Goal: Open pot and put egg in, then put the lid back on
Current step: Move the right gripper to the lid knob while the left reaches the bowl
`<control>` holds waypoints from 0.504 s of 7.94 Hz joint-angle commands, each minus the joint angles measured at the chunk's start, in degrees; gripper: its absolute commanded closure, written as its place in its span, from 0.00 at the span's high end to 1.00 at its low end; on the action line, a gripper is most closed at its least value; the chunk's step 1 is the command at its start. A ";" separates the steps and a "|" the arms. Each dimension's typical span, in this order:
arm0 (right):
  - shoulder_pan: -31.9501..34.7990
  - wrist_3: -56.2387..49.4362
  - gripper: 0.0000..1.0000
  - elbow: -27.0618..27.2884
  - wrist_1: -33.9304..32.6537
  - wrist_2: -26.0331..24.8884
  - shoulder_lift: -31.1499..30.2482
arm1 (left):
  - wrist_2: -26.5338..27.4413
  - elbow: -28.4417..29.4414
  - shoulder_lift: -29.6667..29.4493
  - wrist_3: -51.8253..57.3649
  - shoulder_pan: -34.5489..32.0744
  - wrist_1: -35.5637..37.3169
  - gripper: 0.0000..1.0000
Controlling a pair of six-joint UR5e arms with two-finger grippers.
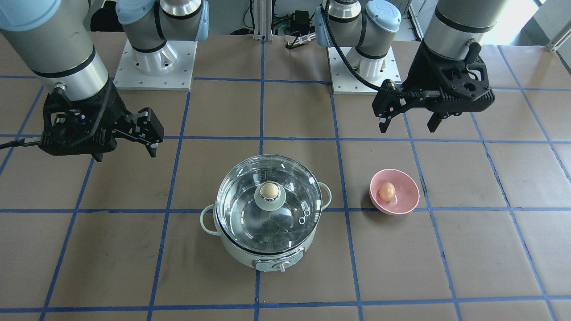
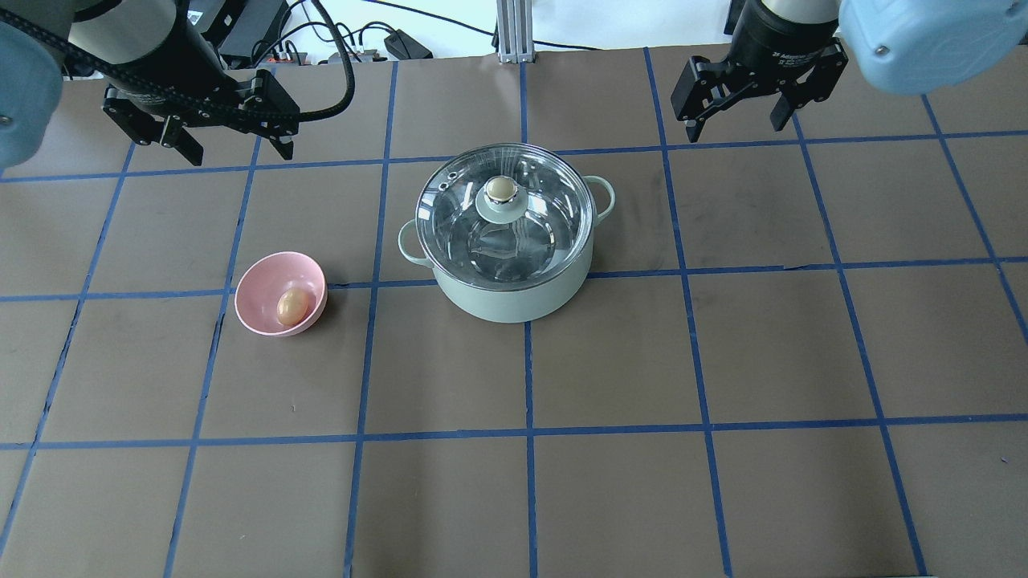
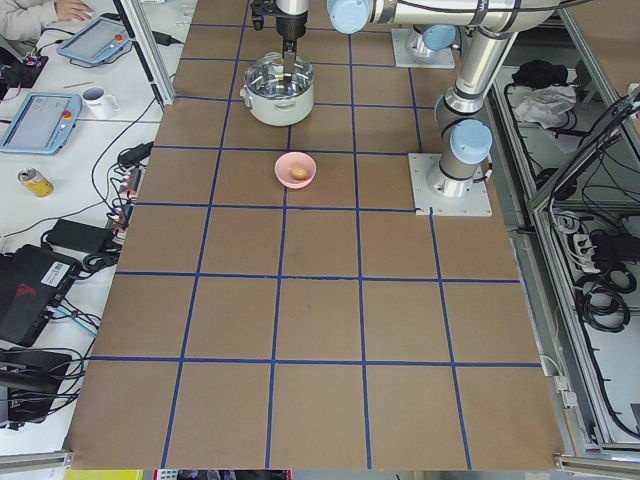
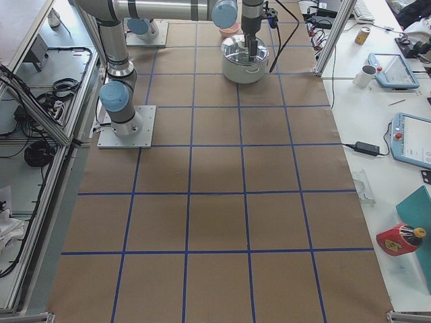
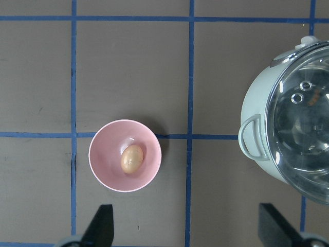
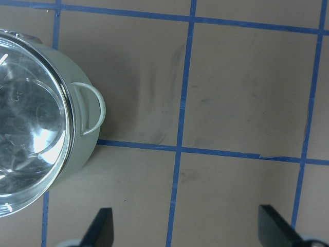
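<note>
Fingers [image 2: 689, 100] are hanging wide open and empty on our left gripper [image 2: 238, 152] and right gripper [image 2: 735, 120].
We are risking the lid [image 2: 526, 241], sitting on the pot [image 2: 514, 301], slipping from its smooth knob [image 2: 500, 189], or a hard squeeze cracking the egg [image 2: 291, 306] in the bowl [image 2: 250, 281].

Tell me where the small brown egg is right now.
The small brown egg lies inside the pink bowl, left of the lidded mint-green pot in the overhead view.

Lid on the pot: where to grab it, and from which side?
Grip the beige knob at the centre of the lid, coming straight down from above. The lid sits level on the pot, its glass dome is wide and smooth, and the knob is its only narrow part. The open right hand looks free for it.
</note>
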 commanded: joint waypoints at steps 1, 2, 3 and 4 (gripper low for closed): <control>0.00 1.83 1.00 0.03 0.03 -0.14 -0.06 | -0.51 -0.02 -0.31 0.17 -0.01 -0.08 1.00; 0.00 3.76 1.00 0.12 0.38 -0.05 -0.14 | -0.52 -0.11 -0.31 0.78 0.08 0.01 1.00; 0.70 4.22 1.00 0.21 -0.06 1.43 -0.32 | -0.34 -0.11 -0.22 0.88 0.69 -0.08 1.00; 3.83 8.83 1.00 0.12 -0.58 1.61 0.03 | -0.60 -0.11 -0.57 0.88 1.91 0.01 1.00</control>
